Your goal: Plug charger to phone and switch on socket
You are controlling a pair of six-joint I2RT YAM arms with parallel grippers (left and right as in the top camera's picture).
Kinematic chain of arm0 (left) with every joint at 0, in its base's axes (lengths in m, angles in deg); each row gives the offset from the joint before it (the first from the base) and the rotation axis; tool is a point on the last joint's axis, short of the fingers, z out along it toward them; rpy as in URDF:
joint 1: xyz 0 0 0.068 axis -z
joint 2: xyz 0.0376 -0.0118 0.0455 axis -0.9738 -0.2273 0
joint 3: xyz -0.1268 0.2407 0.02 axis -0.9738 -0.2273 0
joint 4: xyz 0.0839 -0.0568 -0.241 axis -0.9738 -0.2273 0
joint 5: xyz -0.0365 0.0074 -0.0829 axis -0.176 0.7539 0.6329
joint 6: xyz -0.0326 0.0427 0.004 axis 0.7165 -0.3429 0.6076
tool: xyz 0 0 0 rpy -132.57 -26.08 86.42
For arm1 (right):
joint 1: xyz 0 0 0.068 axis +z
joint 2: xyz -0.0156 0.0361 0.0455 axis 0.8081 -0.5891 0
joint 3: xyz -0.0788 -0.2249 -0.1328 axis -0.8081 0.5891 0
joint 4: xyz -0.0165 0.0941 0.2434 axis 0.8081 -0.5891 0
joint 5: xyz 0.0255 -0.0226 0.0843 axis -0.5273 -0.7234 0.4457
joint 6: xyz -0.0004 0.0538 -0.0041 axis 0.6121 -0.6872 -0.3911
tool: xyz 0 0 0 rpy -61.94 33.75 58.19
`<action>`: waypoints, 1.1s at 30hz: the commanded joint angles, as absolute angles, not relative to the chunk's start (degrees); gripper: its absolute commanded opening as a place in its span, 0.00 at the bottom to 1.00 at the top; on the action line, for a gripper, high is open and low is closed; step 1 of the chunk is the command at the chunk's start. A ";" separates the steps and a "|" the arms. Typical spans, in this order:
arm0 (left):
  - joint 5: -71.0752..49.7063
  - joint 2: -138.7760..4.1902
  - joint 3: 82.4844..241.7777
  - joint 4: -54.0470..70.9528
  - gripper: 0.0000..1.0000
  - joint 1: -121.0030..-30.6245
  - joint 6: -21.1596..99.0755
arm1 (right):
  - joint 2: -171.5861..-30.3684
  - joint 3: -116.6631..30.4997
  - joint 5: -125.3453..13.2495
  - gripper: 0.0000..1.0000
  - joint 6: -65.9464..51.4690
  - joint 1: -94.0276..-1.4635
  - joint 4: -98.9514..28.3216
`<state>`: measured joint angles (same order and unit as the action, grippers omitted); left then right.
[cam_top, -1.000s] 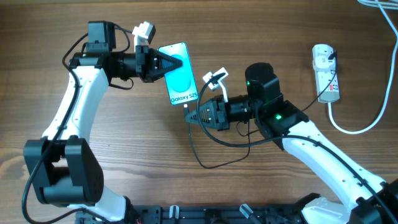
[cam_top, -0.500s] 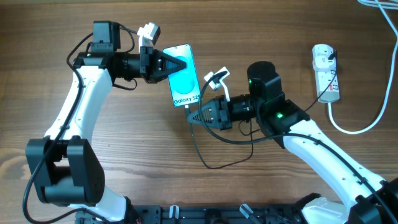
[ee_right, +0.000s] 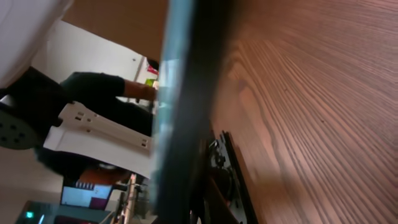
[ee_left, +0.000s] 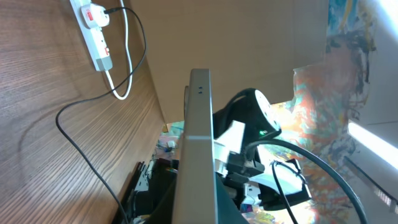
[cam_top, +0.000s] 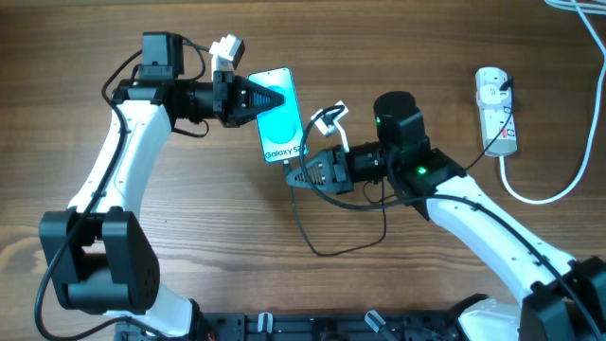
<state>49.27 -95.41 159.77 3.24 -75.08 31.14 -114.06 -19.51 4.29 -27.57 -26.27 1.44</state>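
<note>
The phone (cam_top: 283,121), with a cyan screen and "Galaxy" text, is held above the table by my left gripper (cam_top: 268,98), which is shut on its upper end. In the left wrist view the phone shows edge-on (ee_left: 199,137). My right gripper (cam_top: 294,176) is shut on the connector tip of the black charger cable (cam_top: 343,248), right at the phone's lower edge. The right wrist view shows that blurred phone edge (ee_right: 186,93). The white socket (cam_top: 495,110) lies far right, and the charger's black plug head (cam_top: 507,87) sits in it. The socket also shows in the left wrist view (ee_left: 94,30).
The socket's thick white cord (cam_top: 554,194) curves along the right edge of the wooden table (cam_top: 189,237). The slack black cable loops on the table under the right arm. A black rail (cam_top: 312,327) runs along the front edge.
The left gripper and phone shifted slightly right. The right gripper barely moved, keeping the connector against the phone's lower edge.
</note>
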 commanded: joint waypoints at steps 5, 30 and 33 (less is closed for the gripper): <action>52.07 -94.97 160.21 3.50 0.04 -74.84 29.90 | -114.78 -19.38 16.13 0.04 -26.36 -28.92 7.10; 51.17 -94.97 160.19 4.33 0.04 -74.49 30.58 | -114.98 -19.38 10.91 0.04 -26.76 -29.03 4.28; 49.66 -94.97 160.21 4.35 0.04 -74.08 30.58 | -114.98 -19.38 10.91 0.04 -26.76 -29.03 4.26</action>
<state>49.84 -95.41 159.77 4.25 -74.64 31.10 -114.54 -19.20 11.04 -26.54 -29.07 3.93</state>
